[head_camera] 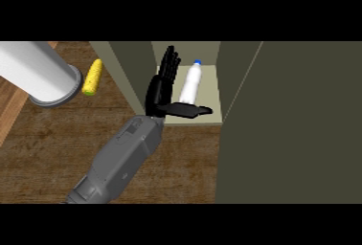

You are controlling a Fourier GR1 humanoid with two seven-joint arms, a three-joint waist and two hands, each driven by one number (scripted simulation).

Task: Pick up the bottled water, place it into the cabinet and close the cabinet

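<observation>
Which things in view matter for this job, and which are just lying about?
Job:
- bottle, lying inside the cabinet
- door, open
- left hand, open beside the bottle

Lying about:
- corn
- grey cylinder

The counter (63, 143) is brown wood, matt, with streaky grain. The cabinet (283, 119) has flat, matt olive panels. The bottled water (191, 85) looks like smooth white plastic. The robot hand (160, 92) is matt black, its forearm (120, 158) smooth grey.
</observation>
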